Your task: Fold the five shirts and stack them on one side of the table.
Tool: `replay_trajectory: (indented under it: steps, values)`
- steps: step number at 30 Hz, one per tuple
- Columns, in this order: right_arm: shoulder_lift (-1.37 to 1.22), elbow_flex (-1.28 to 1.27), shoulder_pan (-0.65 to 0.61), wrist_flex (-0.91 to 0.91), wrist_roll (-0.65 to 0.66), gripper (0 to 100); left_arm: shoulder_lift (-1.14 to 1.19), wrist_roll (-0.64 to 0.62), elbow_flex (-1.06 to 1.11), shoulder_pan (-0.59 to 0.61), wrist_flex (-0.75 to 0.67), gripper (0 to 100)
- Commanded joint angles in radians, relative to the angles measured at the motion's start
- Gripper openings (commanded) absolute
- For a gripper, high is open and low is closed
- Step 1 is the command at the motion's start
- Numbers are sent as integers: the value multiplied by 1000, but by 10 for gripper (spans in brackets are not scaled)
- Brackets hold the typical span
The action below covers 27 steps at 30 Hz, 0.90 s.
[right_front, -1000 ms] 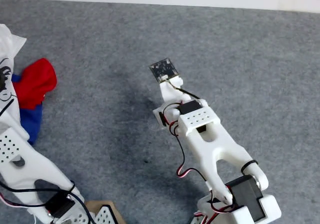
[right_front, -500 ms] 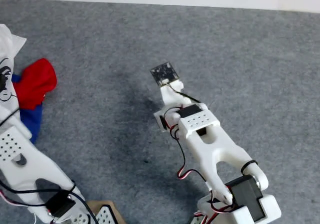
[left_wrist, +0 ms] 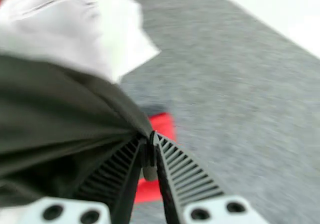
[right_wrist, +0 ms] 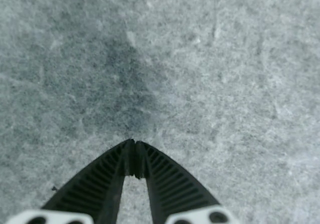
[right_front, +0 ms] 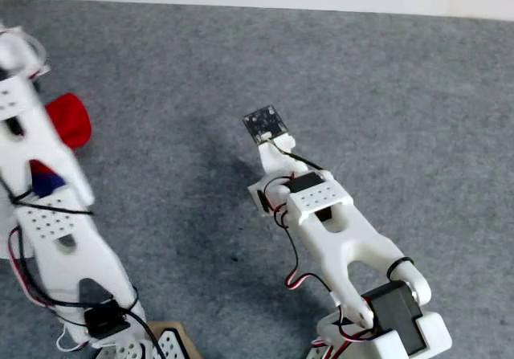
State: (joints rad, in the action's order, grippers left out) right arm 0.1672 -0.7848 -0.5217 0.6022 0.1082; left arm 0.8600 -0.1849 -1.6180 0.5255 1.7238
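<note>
Item: left arm (right_front: 56,230) and right arm (right_front: 341,234), white moulded shells, with perforated plates fitted near the wrists. A black servo (right_front: 393,309) is housed in the right arm. Red and black cables (right_front: 292,250) are looped outside. A dark circuit board (right_front: 265,123) is mounted. Fingers (right_wrist: 165,181) are ribbed, black and tapered.

No text, label, number or sign can be read in any view. Faint grey marks on the white shirt (left_wrist: 75,28) in the left wrist view are too blurred to make out, and the markings on the small circuit board (right_front: 265,123) on an arm over the tabletop in the high view are too small to tell.
</note>
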Motion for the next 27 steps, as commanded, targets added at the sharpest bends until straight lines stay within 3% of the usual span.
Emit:
replay_trajectory:
  steps: [1, 7, 13, 19, 27]
  values:
    - [5, 5, -8, -13, -23, 8, -139, -6, -42, -205, 17, 7]
    - [7, 7, 22, -13, -23, 8, -214, -6, -42, -492, 9, 7]
    - [5, 15, 265, -47, -86, 8, -309, -6, -44, -753, -38, 7]
    - [12, 15, 415, -124, -348, 7, -444, -6, -42, -937, -215, 7]
    - [13, 15, 417, -127, -368, 7, -631, -6, -1, -1133, -482, 7]
